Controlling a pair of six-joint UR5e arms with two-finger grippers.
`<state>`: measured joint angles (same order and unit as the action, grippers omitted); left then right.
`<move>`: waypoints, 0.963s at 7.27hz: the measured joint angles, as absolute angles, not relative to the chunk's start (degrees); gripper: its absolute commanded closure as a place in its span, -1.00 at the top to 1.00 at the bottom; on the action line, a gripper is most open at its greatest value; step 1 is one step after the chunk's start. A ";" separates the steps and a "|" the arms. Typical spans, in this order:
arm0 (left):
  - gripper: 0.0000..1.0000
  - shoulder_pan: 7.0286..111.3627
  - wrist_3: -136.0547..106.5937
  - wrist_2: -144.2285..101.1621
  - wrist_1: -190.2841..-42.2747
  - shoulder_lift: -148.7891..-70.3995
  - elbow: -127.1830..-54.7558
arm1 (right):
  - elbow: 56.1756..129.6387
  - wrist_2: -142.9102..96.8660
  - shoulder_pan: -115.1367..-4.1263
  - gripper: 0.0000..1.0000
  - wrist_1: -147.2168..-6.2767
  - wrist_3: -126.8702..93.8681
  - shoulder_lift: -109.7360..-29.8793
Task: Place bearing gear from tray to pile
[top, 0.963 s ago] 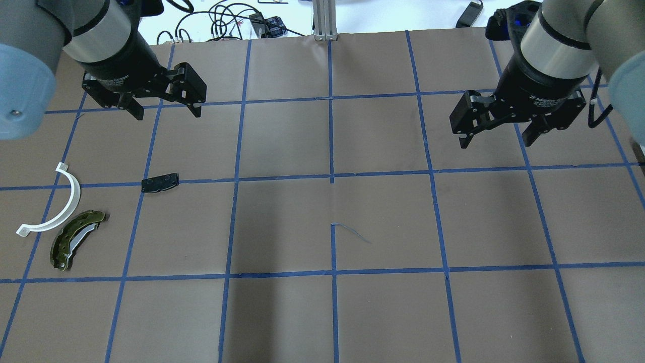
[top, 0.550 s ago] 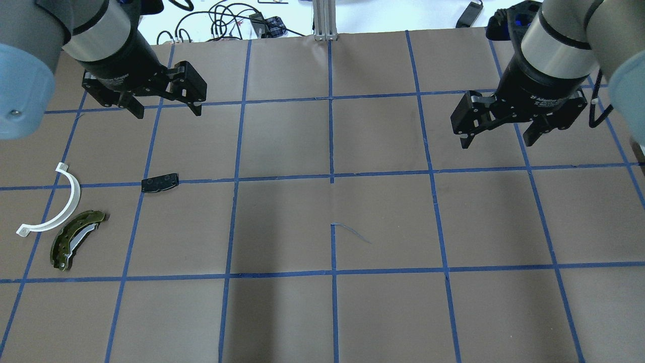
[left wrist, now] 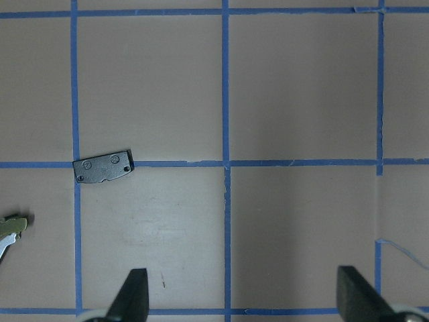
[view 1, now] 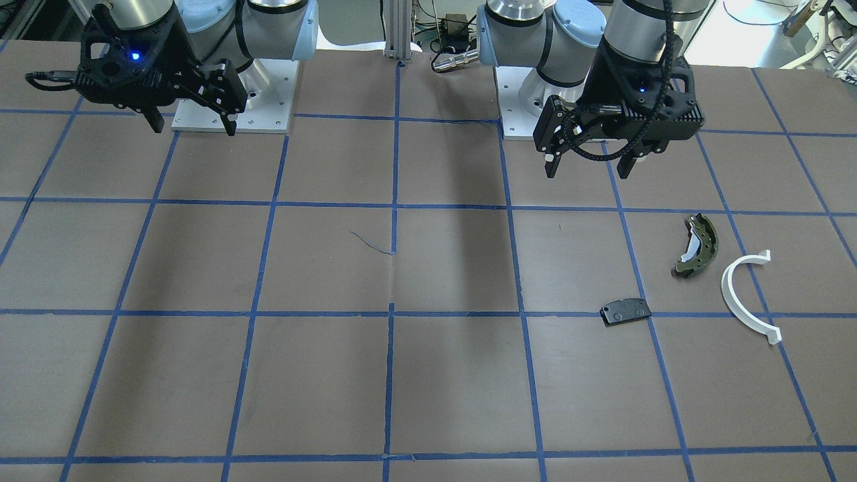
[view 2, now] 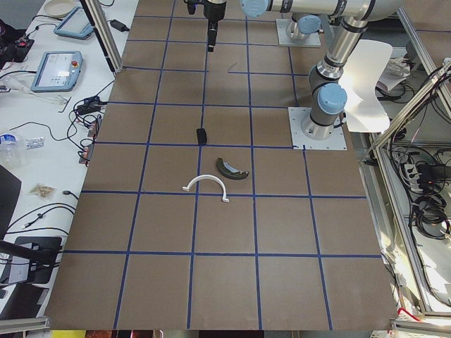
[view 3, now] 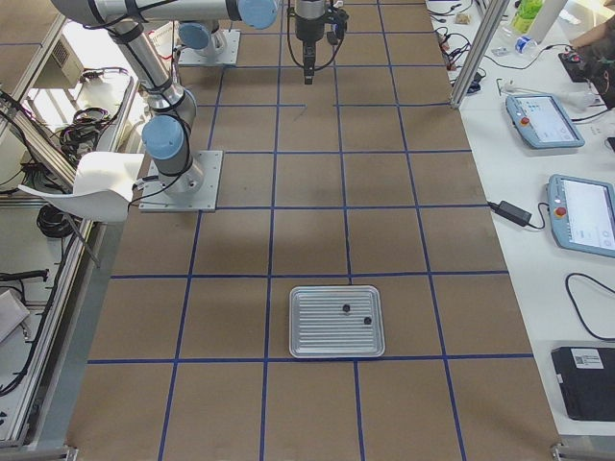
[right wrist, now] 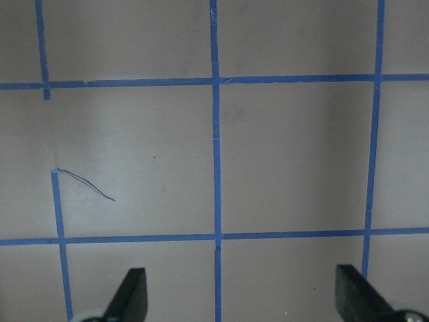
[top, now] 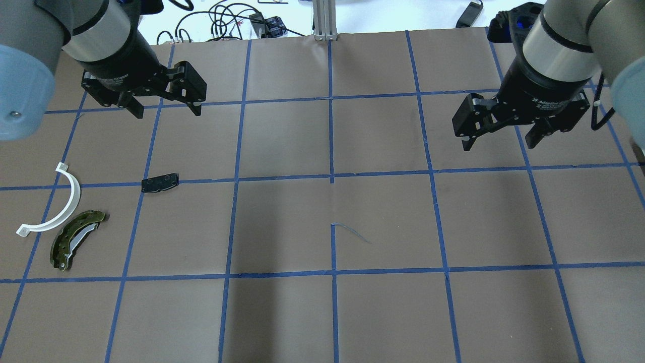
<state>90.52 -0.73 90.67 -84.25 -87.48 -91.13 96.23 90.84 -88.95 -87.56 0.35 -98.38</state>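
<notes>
arms: 2, left arm (top: pixel 101 35) and right arm (top: pixel 554 48) | grippers: 2, left gripper (top: pixel 167 113) and right gripper (top: pixel 500 145) | brake shoe (top: pixel 64 243): 1 | white half-ring (top: pixel 77 195): 1 | black plate (top: pixel 160 182): 1 | tray (view 3: pixel 317 331): 1 | small dark pieces (view 3: pixel 346 308) in the tray: 2 | control tablets (view 3: pixel 544 120) on the side bench: 2

Looking at a brown table (top: pixel 282 227) gridded with blue tape lines (top: pixel 331 174). Lying on the robot's left side: an olive-green brake shoe (top: pixel 64 241) just beside a white half-ring (top: pixel 78 194), not touching, and a black plate (top: pixel 159 182) apart, on a line. Sitting toward the right end: a metal tray (view 3: pixel 317 331) holding two small dark parts (view 3: pixel 345 308).
</notes>
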 measured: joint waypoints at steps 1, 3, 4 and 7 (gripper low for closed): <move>1.00 90.50 -0.71 90.61 -84.24 -87.44 -91.13 | 96.29 90.89 -88.94 1.00 -87.55 0.35 -98.49; 1.00 90.51 -0.70 90.30 -84.28 -87.29 -91.20 | 96.32 91.03 -88.94 1.00 -87.56 0.35 -98.62; 1.00 90.52 -0.70 90.27 -84.27 -87.27 -91.21 | 96.33 91.09 -88.95 1.00 -87.58 0.35 -98.61; 1.00 90.45 -0.70 90.26 -84.20 -87.27 -91.19 | 96.36 91.79 -88.05 1.00 -88.15 2.28 -97.95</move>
<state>90.45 -0.70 90.26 -84.20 -87.27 -91.19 96.36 91.79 -88.05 -88.15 2.28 -97.95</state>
